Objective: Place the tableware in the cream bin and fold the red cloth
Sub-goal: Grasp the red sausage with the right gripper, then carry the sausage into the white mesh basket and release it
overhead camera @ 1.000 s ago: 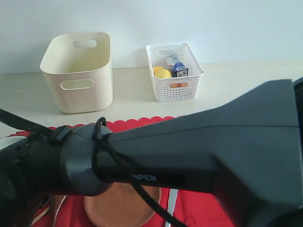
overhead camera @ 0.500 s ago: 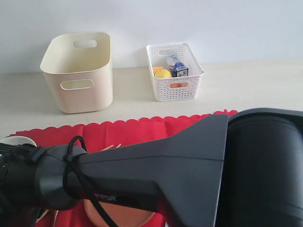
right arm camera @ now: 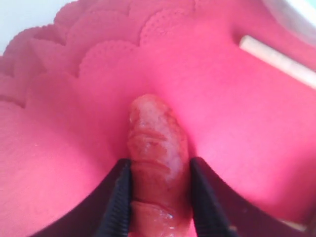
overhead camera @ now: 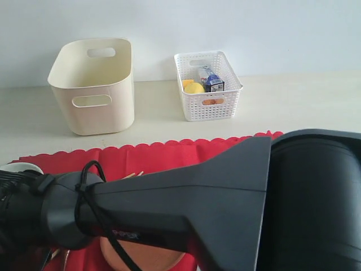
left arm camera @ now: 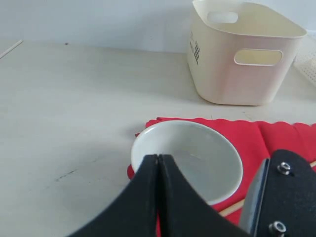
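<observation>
Pale tabletop (overhead camera: 293,101) against a plain white wall, nothing fancy. Your right claw (right arm camera: 160,165) is clamped on the red sausage (right arm camera: 155,133), a finger pressed to each side of it. The close-up is blurry and tinted pink, so you only see the rounded end. The sausage lies on the red cloth (right arm camera: 74,148), with one chopstick (right arm camera: 276,59) nearby, cut off by the frame edge.

Your left claw (left arm camera: 159,160) is clenched with nothing in it, tips together above the white bowl (left arm camera: 197,148). That bowl sits on a corner of the cloth. The cream bin (left arm camera: 242,54) stands well behind it on bare tabletop.

From the outside camera, your right arm (overhead camera: 237,203) hides most of the cloth. Only a sliver of the wooden plate (overhead camera: 141,257) pokes out underneath. The white lattice basket (overhead camera: 208,90) sits beside the bin.
</observation>
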`<action>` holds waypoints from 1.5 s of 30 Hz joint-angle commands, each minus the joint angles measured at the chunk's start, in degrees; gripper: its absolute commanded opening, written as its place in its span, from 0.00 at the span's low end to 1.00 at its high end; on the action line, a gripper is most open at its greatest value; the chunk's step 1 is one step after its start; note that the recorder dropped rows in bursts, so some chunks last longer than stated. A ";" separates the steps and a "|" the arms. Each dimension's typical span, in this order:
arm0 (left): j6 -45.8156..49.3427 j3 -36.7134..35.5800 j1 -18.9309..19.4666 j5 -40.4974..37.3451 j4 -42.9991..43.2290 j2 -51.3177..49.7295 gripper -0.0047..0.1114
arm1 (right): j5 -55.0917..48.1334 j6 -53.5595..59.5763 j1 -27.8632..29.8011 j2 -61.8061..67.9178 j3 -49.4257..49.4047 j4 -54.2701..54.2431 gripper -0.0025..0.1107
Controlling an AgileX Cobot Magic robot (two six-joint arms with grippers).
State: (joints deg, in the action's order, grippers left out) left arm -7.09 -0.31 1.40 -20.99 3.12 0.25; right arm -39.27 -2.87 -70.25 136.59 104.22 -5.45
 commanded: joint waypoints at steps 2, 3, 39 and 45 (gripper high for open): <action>-0.08 0.31 0.02 0.55 0.28 -0.25 0.04 | -3.88 1.44 -0.06 -3.95 0.21 -1.60 0.02; -0.08 0.31 0.02 0.55 0.28 -0.25 0.04 | -4.78 1.65 -0.06 -4.68 0.21 -1.16 0.02; -0.08 0.31 0.02 0.55 0.28 -0.25 0.04 | 7.82 16.70 52.48 -4.01 14.89 -5.90 0.02; -0.08 0.31 0.02 0.55 0.28 -0.25 0.04 | 7.59 17.23 54.39 6.28 23.73 -9.28 0.02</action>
State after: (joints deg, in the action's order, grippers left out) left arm -7.09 -0.31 1.40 -20.99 3.12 0.25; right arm -32.60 13.09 -16.31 140.21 125.29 -13.61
